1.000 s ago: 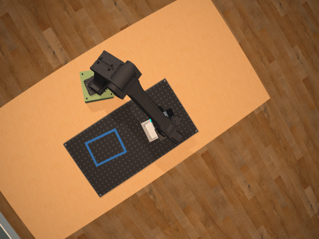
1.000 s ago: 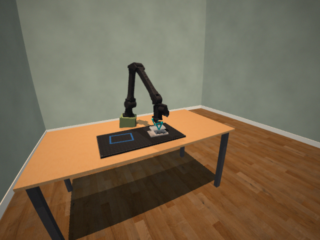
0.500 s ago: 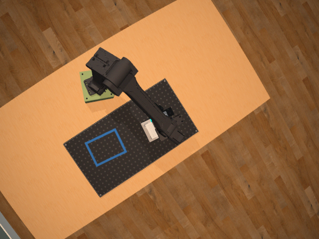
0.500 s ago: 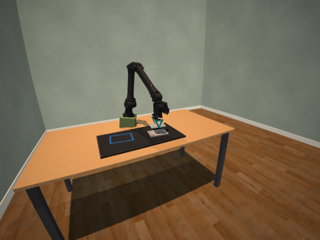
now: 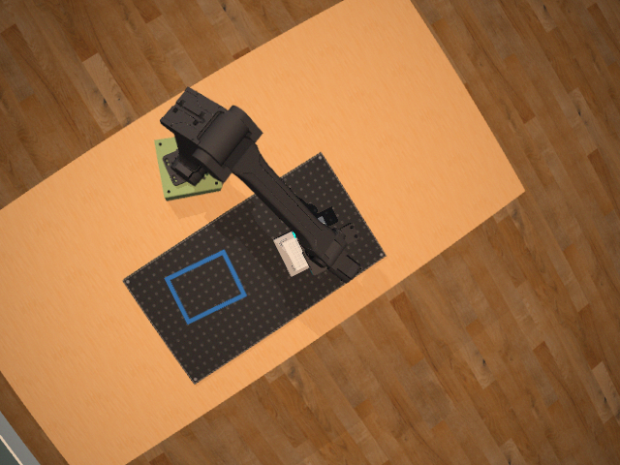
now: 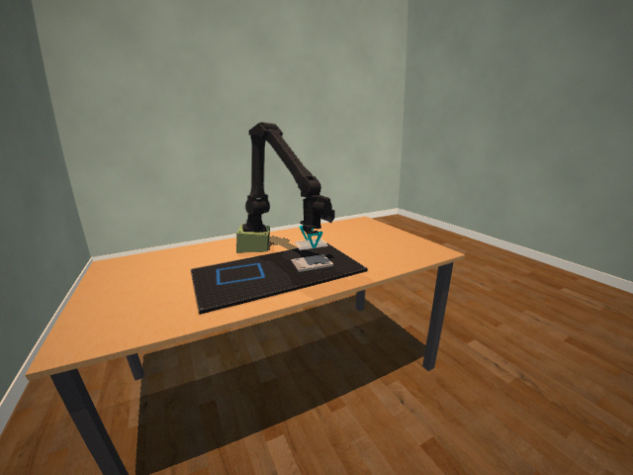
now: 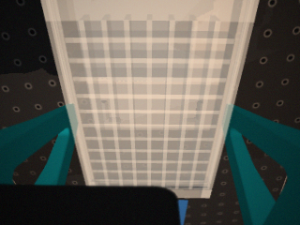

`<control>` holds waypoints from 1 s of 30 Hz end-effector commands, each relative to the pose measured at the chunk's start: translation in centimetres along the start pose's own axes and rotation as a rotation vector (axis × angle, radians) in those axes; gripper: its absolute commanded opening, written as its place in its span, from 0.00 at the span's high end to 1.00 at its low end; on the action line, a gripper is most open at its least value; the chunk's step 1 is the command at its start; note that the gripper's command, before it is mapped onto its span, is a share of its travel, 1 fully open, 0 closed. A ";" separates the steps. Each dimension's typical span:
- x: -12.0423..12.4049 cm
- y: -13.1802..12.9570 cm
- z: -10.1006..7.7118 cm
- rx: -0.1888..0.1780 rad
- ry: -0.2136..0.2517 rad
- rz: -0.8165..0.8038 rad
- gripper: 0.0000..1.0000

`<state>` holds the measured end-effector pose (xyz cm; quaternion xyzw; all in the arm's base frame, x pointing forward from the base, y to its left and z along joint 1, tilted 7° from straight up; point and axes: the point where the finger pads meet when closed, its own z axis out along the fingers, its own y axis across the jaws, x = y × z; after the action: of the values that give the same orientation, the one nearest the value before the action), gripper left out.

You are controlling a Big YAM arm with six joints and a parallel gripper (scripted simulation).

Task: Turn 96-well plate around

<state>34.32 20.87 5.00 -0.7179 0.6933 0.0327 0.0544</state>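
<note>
The white, gridded 96-well plate (image 7: 145, 108) is clamped across its long sides by the teal-fingered gripper (image 6: 311, 237). At centre frame in the exterior view it is held above the grey plate nest (image 6: 313, 263), probably so that it can be turned clear of the locators.

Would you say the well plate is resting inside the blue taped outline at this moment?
No: the 96-well plate hangs lifted in the gripper above the plate nest, while the blue taped outline lies apart from it.

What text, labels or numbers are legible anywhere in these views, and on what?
None readable.
96-well plate, held in the end effector: grid only, no well lettering visible.
Plate nest: any "A1" or "N1" mark is too small to read.
Blue taped outline: no label visible.
</note>
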 end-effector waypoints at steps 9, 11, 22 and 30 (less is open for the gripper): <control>-0.9 -1.5 -1.4 0.036 -0.020 -0.004 1.00; -0.9 -1.5 -1.4 0.036 -0.020 -0.004 1.00; 0.7 -0.7 -1.3 0.026 -0.015 0.087 1.00; 3.2 -0.9 -1.1 0.040 -0.024 0.177 1.00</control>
<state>34.32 18.03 4.53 -0.6597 0.7491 0.0372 0.0476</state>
